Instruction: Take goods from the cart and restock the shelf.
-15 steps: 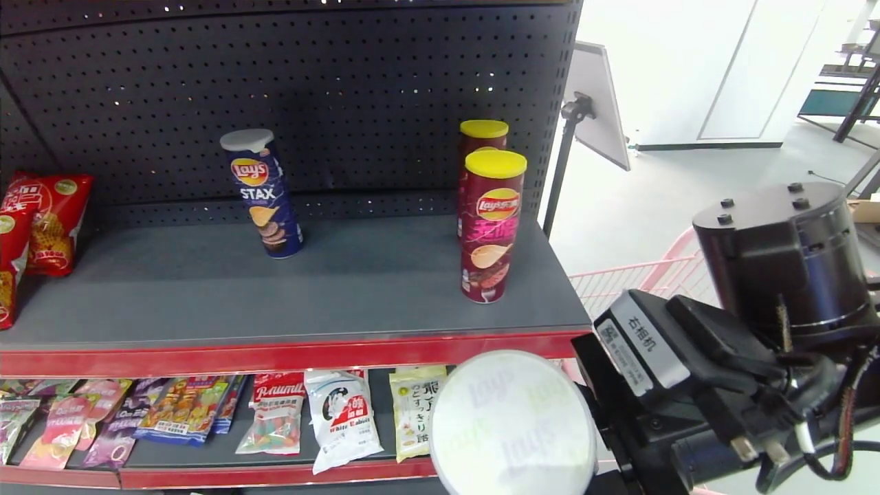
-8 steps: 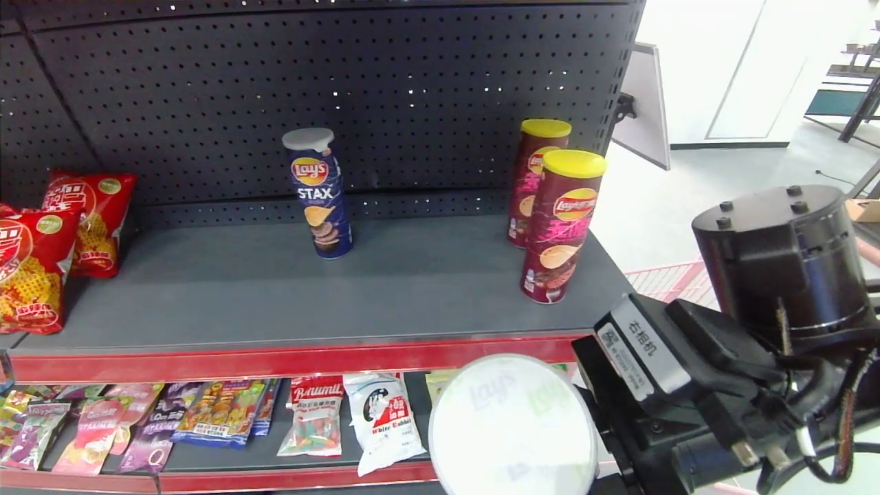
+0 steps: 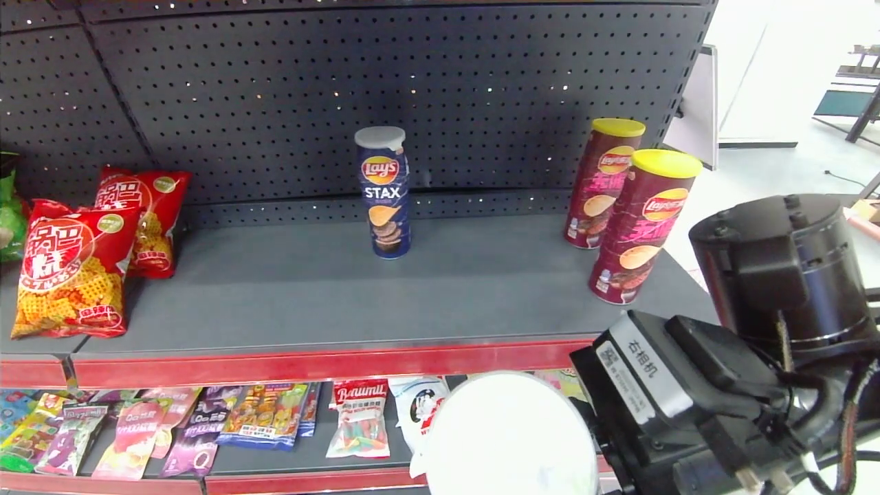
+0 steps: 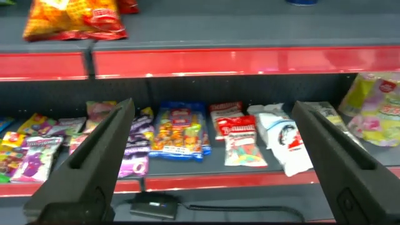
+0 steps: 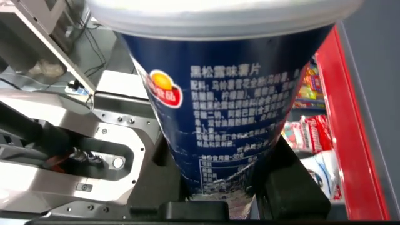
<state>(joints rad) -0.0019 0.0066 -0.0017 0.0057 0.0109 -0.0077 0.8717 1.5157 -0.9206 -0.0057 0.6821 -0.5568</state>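
Right fingers [image 5: 290, 190] are clamped on a blue chip can [image 5: 225, 94], gripping it near the base. The can is tilted, with its white lid [image 3: 509, 434] pointing up at my head camera. I'm holding it in front of the shelf, low and toward the right end, with the lid below the red front edge [image 3: 323, 361] of the upper board [image 3: 309, 295]. I can't tell the gap between the can and the shelf.

Left fingers [image 4: 94, 169] are spread wide with nothing between them. They sit low and face the lower board [image 4: 187, 164].

Upper board:
- A second blue can [image 3: 383, 192] stands upright mid-board, close to the pegboard back [image 3: 344, 89].
- Two maroon cans with yellow lids are at the right end. The front one [image 3: 643, 227] is near the board's right edge, and the rear one [image 3: 601, 185] is just behind it and slightly inboard. Both are upright.
- Two red snack bags are at the left end. The big one [image 3: 69, 275] is in front and the smaller one [image 3: 148, 220] is behind it, near the pegboard.
- A green bag [image 3: 8, 206] is at the far left edge, mostly cut off.

Lower board:
- A row of flat snack packets [image 4: 181, 128] lies face up, in mixed colours.
- A white packet [image 4: 284, 140] lies toward the right of the row.
- A small dark box with a cable [image 4: 153, 205] is on the floor under the board.
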